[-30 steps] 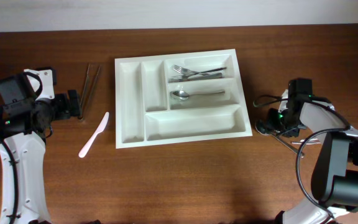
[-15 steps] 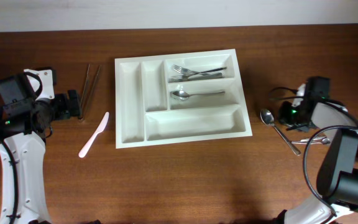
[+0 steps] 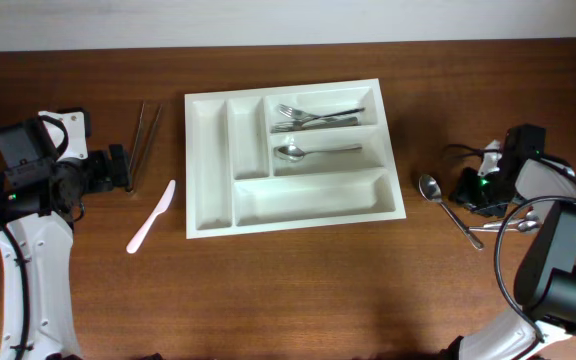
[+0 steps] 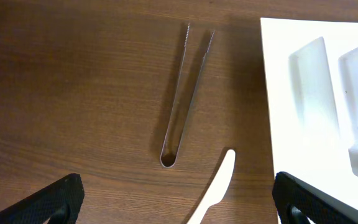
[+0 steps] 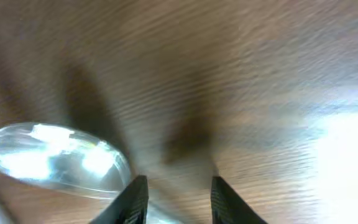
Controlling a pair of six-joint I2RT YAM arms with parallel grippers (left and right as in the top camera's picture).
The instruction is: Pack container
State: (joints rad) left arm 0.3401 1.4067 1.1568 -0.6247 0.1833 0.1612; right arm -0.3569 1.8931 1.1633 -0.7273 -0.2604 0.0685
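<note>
Brown wooden table (image 3: 288, 300). Nearest: white knife (image 3: 151, 216), left of the tray; loose spoon (image 3: 443, 205) and fork (image 3: 503, 228) on the bare wood at right.

Left gripper (image 4: 179, 190): fingers spread wide, empty, by the tongs' closed end.

Right gripper (image 5: 178, 198): fingers narrowly parted, empty, low over the wood just beside the loose spoon's bowl.

Tray (image 3: 196, 165): centre, white, 5 compartments; forks (image 3: 318, 115) in the far right one, 1 tray spoon (image 3: 313, 152) in the next.

Tongs (image 3: 146, 140): left of tray, tips pointing far.

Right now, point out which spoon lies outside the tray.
The spoon on the bare table right of the container; the other spoon lies inside the container's middle long compartment.
</note>
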